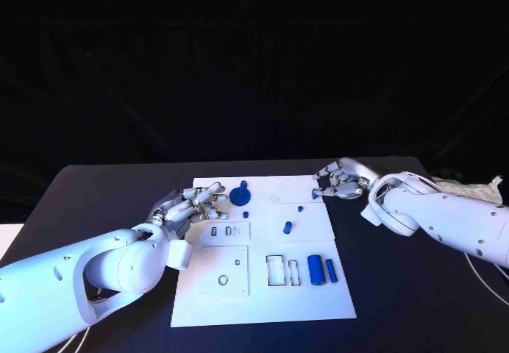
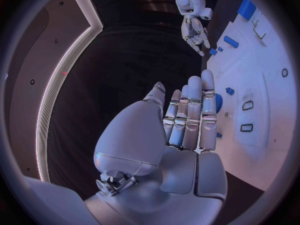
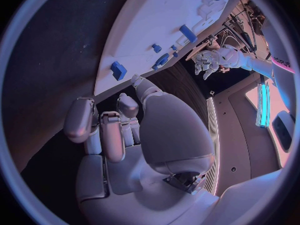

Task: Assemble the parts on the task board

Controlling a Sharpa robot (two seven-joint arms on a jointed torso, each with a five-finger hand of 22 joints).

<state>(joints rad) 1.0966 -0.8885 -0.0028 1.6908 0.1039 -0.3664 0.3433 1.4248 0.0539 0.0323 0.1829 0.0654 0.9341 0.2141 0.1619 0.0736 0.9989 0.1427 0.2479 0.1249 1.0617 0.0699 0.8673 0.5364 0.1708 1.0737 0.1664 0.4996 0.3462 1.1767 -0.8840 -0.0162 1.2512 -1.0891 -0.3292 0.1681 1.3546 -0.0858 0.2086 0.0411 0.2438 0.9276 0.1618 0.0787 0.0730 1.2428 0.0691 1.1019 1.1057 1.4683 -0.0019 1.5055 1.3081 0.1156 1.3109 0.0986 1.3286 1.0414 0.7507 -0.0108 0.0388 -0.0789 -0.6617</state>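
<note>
The white task board (image 1: pixel 265 294) lies in the middle of the black table. Blue parts rest on it: a round disc (image 1: pixel 242 195) at the far side, two small pieces (image 1: pixel 245 215) (image 1: pixel 300 208), an oblong piece (image 1: pixel 287 227), and a cylinder (image 1: pixel 316 269) beside a slim bar (image 1: pixel 331 271). My left hand (image 1: pixel 191 206) hovers at the board's left edge near the disc (image 2: pixel 217 102), its fingers (image 2: pixel 187 110) straight and holding nothing. My right hand (image 1: pixel 340 180) sits at the board's far right corner, fingers (image 3: pixel 103 130) curled in, empty, close to a small blue piece (image 3: pixel 118 70).
Empty cut-out slots (image 1: pixel 223 279) (image 1: pixel 275 269) mark the board's near half. Black tabletop (image 1: pixel 106 198) surrounds the board on all sides. A white cable (image 1: pixel 490 272) trails beside the right arm.
</note>
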